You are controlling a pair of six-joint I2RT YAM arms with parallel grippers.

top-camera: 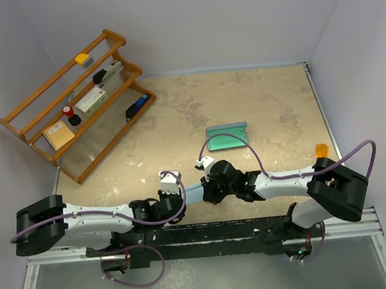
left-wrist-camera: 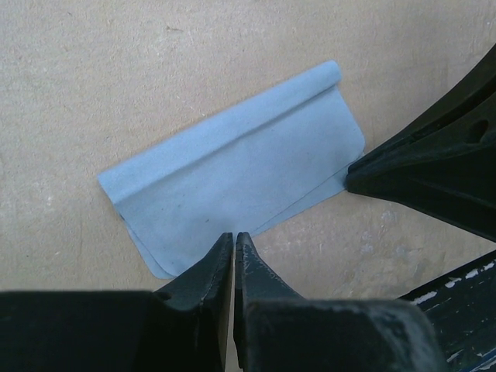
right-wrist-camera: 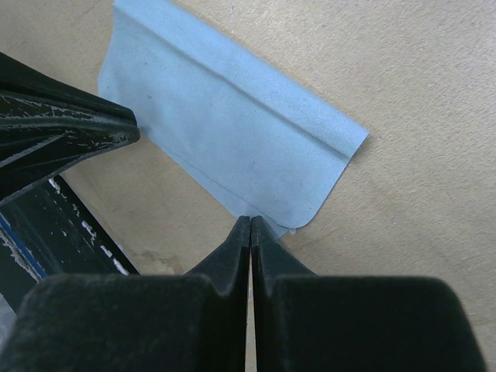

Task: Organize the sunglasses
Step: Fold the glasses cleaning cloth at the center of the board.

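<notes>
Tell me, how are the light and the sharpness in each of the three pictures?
Top external view: soft, even light, no glare or hard shadows on the table. Left wrist view: the blue cloth is sharp, the left pincer dark and slightly soft near the lens. Right wrist view: likewise, the right pincer nearly black with little detail.

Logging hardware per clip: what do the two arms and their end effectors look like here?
Left arm and right arm have white links with bulky black joint housings. A lavender cable loops loosely along each. The left end effector and right end effector are black, with wedge-shaped fingers tapering to thin tips; their plastic looks scuffed.
</notes>
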